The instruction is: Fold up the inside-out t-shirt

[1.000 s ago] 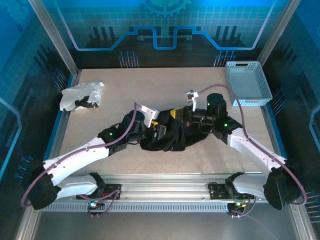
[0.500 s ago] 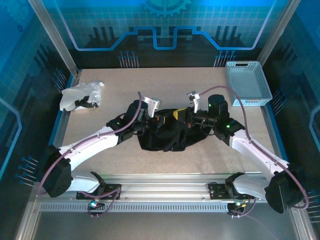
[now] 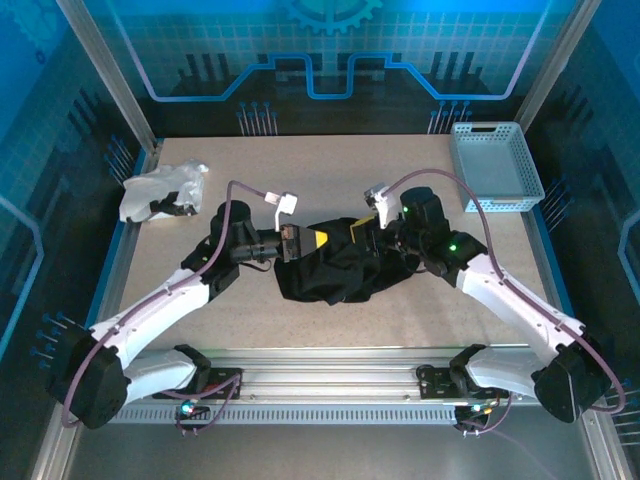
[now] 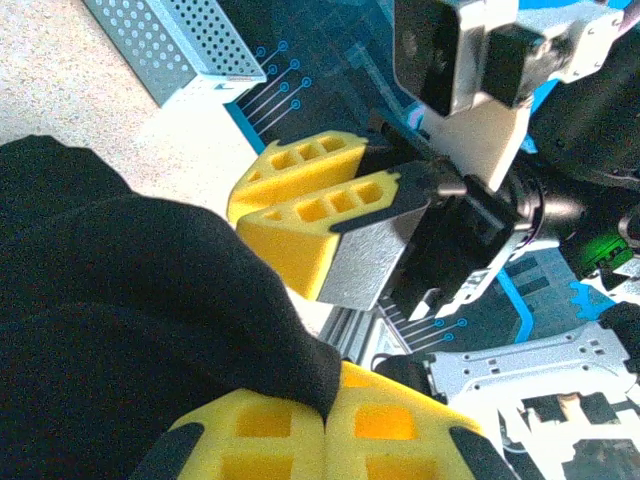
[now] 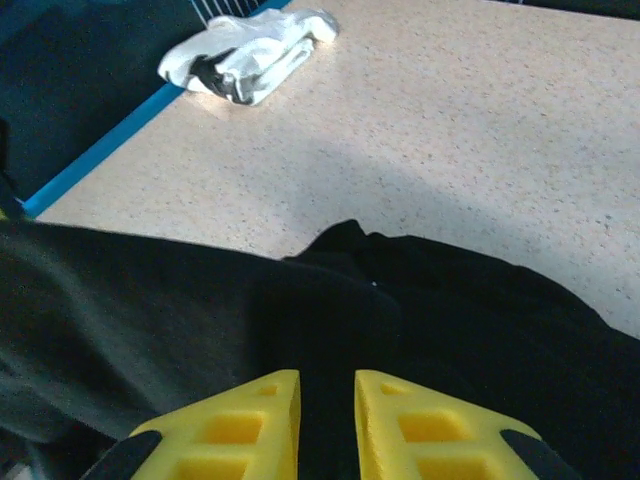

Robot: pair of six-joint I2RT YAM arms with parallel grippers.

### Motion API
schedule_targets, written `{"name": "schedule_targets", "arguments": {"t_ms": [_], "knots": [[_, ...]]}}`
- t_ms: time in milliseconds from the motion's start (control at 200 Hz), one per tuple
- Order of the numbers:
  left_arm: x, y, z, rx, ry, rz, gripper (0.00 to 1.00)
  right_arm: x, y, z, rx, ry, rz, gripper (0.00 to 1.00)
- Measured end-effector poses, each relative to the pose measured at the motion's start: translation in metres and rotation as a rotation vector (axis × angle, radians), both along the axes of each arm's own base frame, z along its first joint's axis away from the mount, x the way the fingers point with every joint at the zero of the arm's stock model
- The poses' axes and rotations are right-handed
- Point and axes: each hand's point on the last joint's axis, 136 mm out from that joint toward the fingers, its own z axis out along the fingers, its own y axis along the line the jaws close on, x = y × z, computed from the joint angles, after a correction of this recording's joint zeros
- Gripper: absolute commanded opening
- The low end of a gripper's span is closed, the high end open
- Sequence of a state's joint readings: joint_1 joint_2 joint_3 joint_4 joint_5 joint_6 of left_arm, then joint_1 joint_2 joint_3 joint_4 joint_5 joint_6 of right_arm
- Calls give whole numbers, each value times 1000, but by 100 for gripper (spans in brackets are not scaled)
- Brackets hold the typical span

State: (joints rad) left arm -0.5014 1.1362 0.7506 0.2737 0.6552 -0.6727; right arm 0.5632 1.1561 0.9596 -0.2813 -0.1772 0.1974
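Observation:
The inside-out t-shirt (image 3: 335,270) is a bunched black heap at mid-table. My left gripper (image 3: 316,239) sits at its far left edge, and in the left wrist view its yellow fingers (image 4: 400,425) press together on a fold of black cloth (image 4: 150,300). My right gripper (image 3: 361,228) is at the heap's far right edge. In the right wrist view, its yellow fingers (image 5: 250,420) stand close with black cloth (image 5: 400,300) behind the narrow open gap. The two grippers are close together; the right one's fingertips (image 4: 300,210) show in the left wrist view. The yellow tag is hidden.
A crumpled white garment (image 3: 162,190) (image 5: 250,55) lies at the far left of the table. A pale blue perforated basket (image 3: 495,165) (image 4: 170,45) stands at the far right corner. Bare tabletop (image 3: 330,170) stretches behind the shirt.
The left arm swung so its gripper now reaches in from the left at the shirt's far edge. The right gripper stayed about where it was. The shirt's far edge drew together between them.

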Motion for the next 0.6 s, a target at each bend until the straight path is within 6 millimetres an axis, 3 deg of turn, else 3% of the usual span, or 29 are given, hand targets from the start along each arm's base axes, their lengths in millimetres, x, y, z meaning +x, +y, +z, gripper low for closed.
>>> {"name": "schedule_targets", "arguments": {"t_ms": [195, 335, 450, 600], "knots": [[-1, 4, 2, 3, 10, 22, 0, -25, -15, 7, -78, -61, 0, 39], [2, 5, -4, 20, 28, 44, 0, -57, -3, 12, -54, -111, 97, 45], [4, 6, -6, 27, 34, 57, 0, -73, 17, -3, -65, -88, 179, 44], [4, 7, -6, 27, 34, 58, 0, -63, 33, -31, -116, -38, 186, 43]]}}
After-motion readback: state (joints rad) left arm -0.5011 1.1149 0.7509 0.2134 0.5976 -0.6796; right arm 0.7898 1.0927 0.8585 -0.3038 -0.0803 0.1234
